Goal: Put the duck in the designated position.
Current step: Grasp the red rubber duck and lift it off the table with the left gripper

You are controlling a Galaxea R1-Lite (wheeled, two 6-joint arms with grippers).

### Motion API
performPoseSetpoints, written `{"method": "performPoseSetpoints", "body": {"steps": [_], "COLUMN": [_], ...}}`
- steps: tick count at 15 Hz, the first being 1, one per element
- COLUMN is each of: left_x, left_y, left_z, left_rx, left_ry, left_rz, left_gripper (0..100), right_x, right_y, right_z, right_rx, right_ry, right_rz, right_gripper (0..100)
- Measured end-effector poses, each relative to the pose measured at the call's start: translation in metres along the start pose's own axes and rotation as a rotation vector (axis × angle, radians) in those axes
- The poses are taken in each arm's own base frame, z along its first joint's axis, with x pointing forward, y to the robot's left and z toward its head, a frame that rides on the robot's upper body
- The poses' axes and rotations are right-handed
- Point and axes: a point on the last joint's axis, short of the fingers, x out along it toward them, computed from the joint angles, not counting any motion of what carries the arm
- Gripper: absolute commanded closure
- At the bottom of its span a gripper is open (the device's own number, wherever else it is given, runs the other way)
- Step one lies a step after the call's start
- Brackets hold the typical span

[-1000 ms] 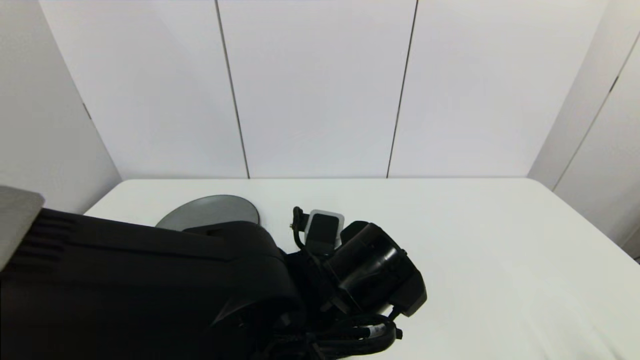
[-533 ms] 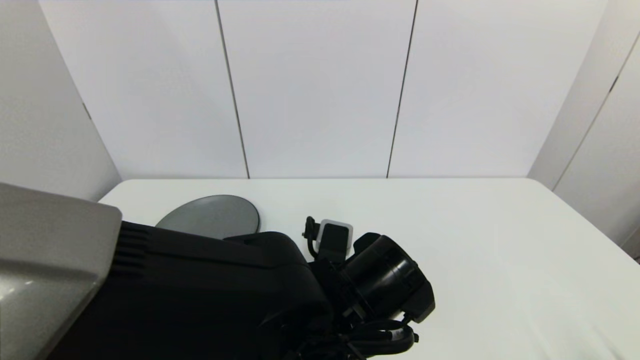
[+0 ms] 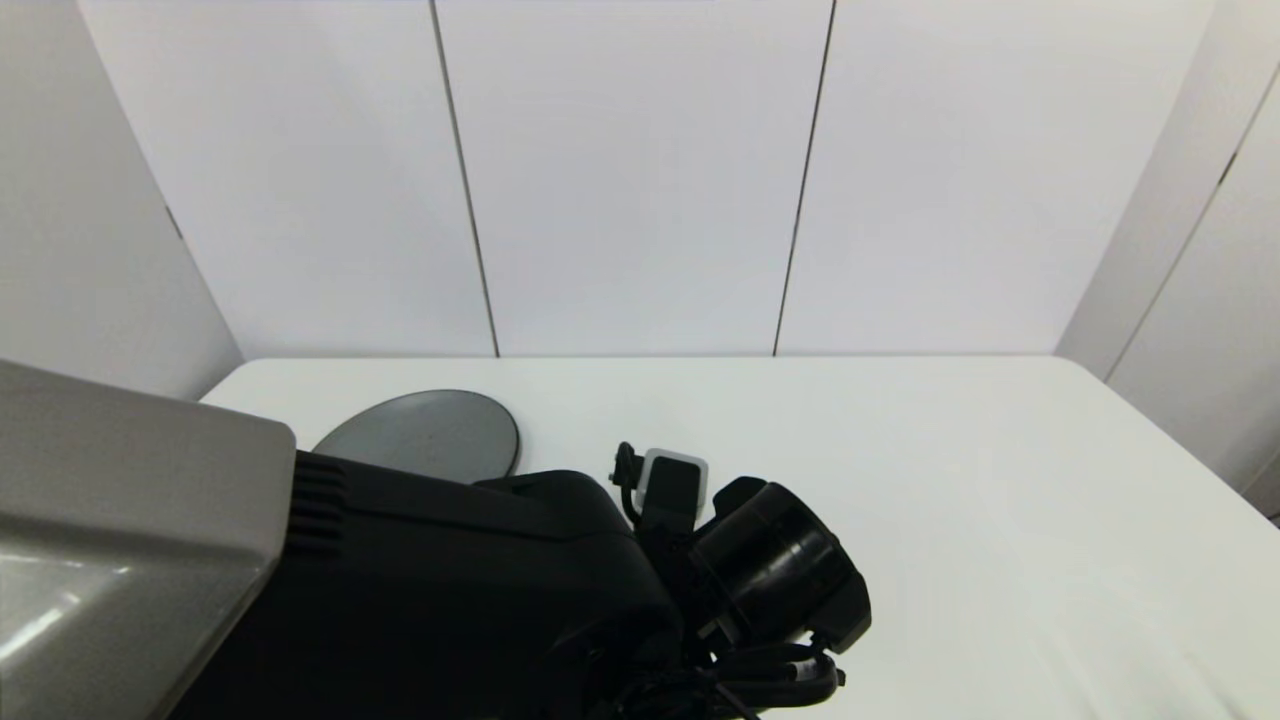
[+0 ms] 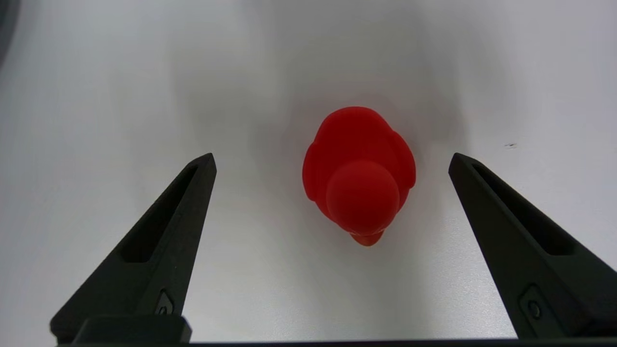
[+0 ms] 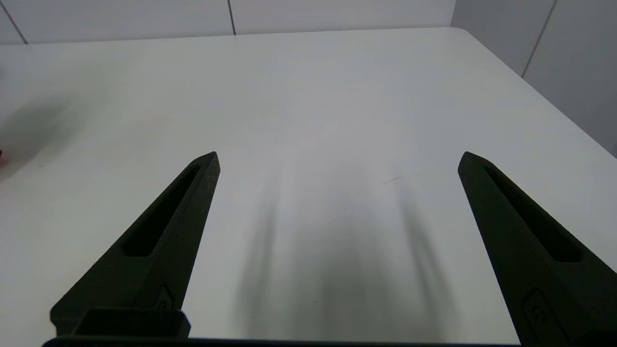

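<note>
1. Your left gripper (image 4: 332, 161) hangs over the table (image 4: 96, 96) with its fingers (image 4: 166, 226) spread wide, pointing down at the duck.
2. The duck (image 4: 359, 168) stands on the bare table between those two fingers, touching neither; in the wrist view its round head sits nearer the camera than its body.
3. In the head view you cannot see the duck: the left arm (image 3: 450, 590) covers the near left part of the table and hides it.
4. The grey plate (image 3: 420, 435) lies on the table beyond that arm, near the far left corner, partly covered by the arm.
5. Your right gripper (image 5: 337, 159) is also spread wide, holding nothing, over a bare stretch of table on the right side.
</note>
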Motion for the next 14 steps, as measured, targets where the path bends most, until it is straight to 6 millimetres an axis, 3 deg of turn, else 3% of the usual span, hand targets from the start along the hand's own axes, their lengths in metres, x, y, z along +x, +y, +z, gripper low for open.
{"method": "performPoseSetpoints", "body": {"steps": [14], "left_x": [0.0016], "left_y": [-0.0017], "left_z": [-0.0014], "left_rx": [-0.005], "left_ry": [0.0], "left_rz": [0.004], "left_gripper": [0], "right_x": [0.0], "right_y": [0.0], "right_z": [0.0], "right_rx": [0.0], "right_ry": [0.0], "right_rz": [0.0], "right_gripper": [0]}}
